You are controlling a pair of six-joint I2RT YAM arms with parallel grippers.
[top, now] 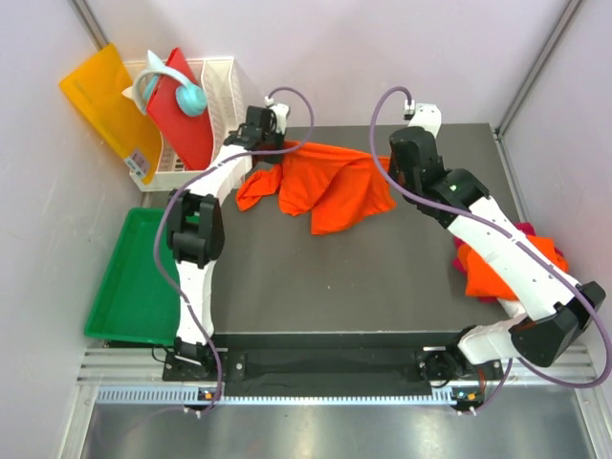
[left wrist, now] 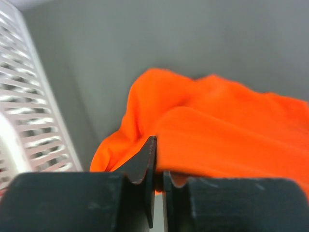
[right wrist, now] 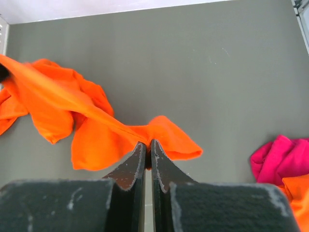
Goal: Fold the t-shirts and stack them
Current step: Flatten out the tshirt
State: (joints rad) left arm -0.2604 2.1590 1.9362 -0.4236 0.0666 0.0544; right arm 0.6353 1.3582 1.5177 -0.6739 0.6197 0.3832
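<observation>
— What does the white basket (top: 228, 76) hold?
— A red board (top: 186, 124) standing on edge, with a pale blue thing (top: 189, 96) against its top. A green tray (top: 120, 287) sits left of the worktop (top: 335, 277).
— And the pincers?
— The left pincer (left wrist: 157, 162) and the right pincer (right wrist: 148, 147) are each clamped on the orange t-shirt (top: 325, 186), stretched across the worktop's far side. Other t-shirts (top: 473, 277), orange and pink, lie heaped at its right edge.

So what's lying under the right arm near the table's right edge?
A crumpled orange t-shirt, with a magenta-pink t-shirt peeking out at its far edge. The right arm covers the heap's middle, so anything else in it is hidden.
</observation>
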